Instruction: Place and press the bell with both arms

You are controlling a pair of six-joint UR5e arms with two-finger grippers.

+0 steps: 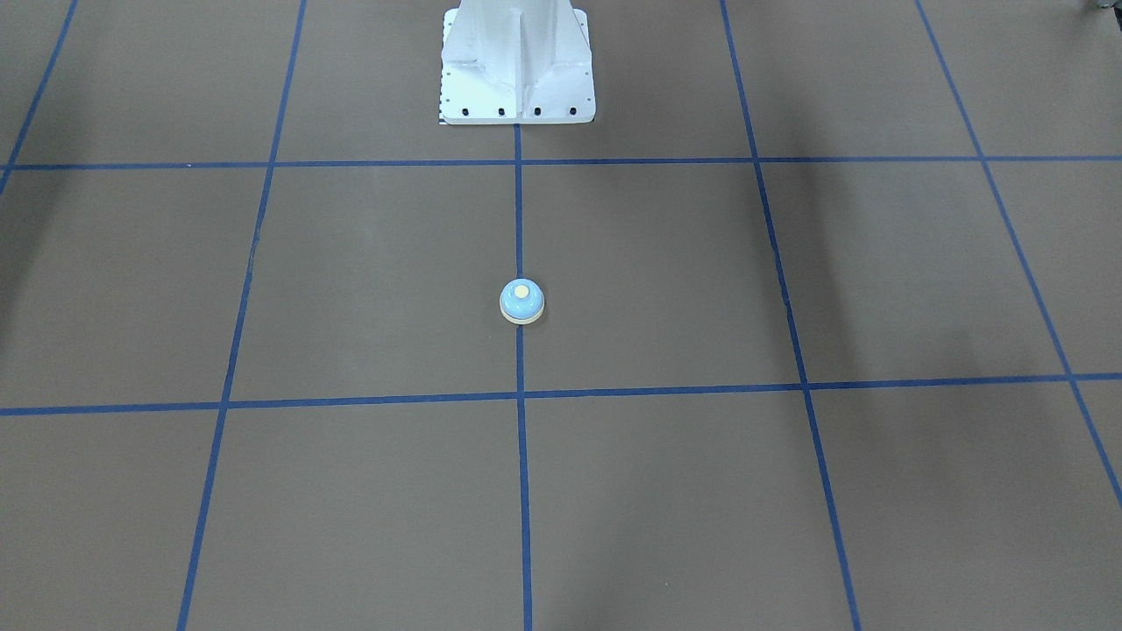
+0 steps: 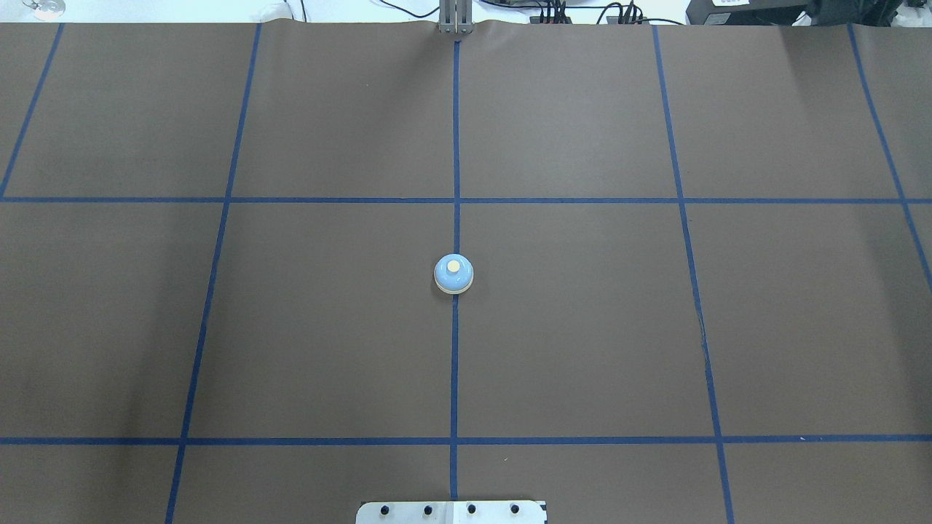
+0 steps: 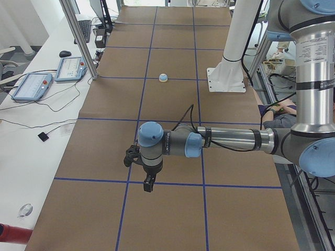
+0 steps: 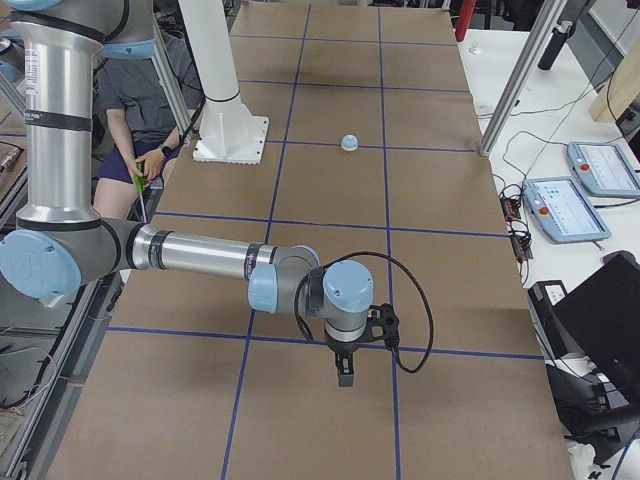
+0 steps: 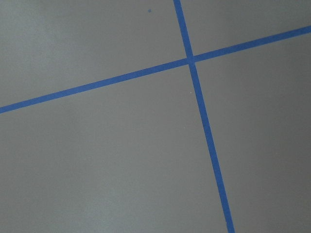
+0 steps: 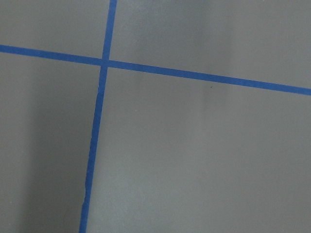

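The small light-blue bell (image 1: 521, 301) with a cream base and button stands upright on the centre tape line of the brown table, alone; it also shows in the overhead view (image 2: 453, 274) and both side views (image 3: 164, 78) (image 4: 349, 143). My left gripper (image 3: 148, 185) hangs over the table near its left end, far from the bell. My right gripper (image 4: 345, 375) hangs over the table near its right end, also far from the bell. Each shows only in a side view, so I cannot tell whether it is open or shut. Both wrist views show only brown mat and blue tape.
The white bolted pedestal (image 1: 517, 66) stands at the robot's side of the table, behind the bell. Teach pendants (image 3: 34, 86) (image 4: 565, 210), cables and metal frame posts (image 3: 78, 39) line the operators' side. A seated person (image 4: 140, 110) is behind the robot.
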